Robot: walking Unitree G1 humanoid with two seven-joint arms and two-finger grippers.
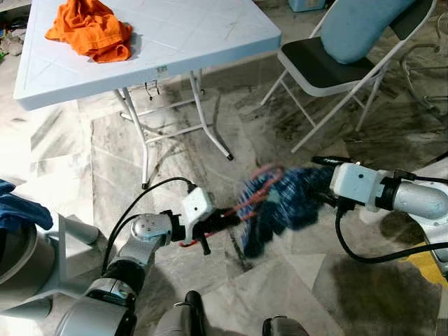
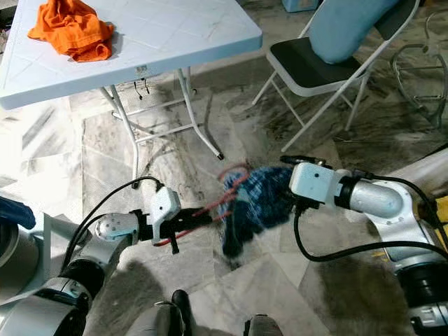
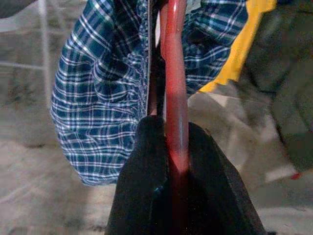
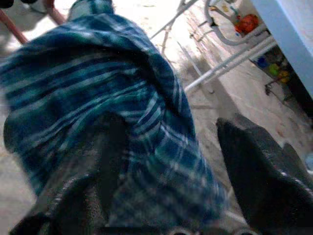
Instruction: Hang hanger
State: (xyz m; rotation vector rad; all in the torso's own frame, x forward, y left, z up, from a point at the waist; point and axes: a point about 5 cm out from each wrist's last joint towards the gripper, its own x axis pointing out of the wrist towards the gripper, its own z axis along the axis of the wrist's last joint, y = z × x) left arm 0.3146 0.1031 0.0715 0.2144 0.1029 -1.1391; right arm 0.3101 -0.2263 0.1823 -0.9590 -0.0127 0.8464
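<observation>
Red hanger [image 3: 174,98], stiff and thin, carrying a soft blue plaid shirt [image 1: 283,199], held low over the marble floor [image 1: 294,280] between both arms; likely light but floppy, best gripped on the bare rod. Left pincer [image 3: 171,161] pinching the rod; right pincer [image 4: 161,191] spread around the cloth. No containers; orange cloth [image 1: 91,29] lying on the white surface [image 1: 182,35].

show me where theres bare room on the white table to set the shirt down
Most of the white table is bare: everything from the orange cloth across to the edge nearest the folding chair. Only the corner holding the orange cloth is taken.
</observation>
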